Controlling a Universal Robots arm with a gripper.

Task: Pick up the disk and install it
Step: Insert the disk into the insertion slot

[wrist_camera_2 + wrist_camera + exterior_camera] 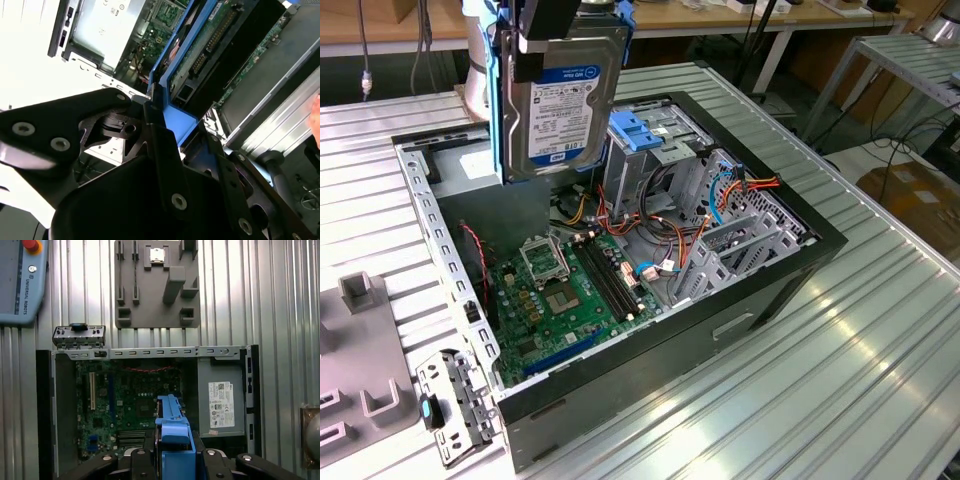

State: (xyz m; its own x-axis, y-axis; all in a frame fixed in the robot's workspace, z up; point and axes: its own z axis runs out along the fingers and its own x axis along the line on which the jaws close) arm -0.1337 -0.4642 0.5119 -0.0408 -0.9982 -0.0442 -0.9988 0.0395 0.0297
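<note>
The disk (565,100) is a silver hard drive with a white and blue label and blue side rails. It hangs upright in the air over the far corner of the open computer case (790,262). My gripper (552,30) is shut on its upper end, clamping the blue rails. In the second wrist view the black fingers (150,131) close on the blue rail of the disk (200,47). In the first wrist view the disk's blue edge (172,422) sticks out from the gripper (174,462) above the motherboard (130,400).
Inside the case are a green motherboard (560,290), a metal drive cage with a blue bracket (642,135), orange cables and a grey power supply (220,402). A grey fixture plate (155,285), a loose metal bracket (455,400) and a teach pendant (20,280) lie on the ribbed table.
</note>
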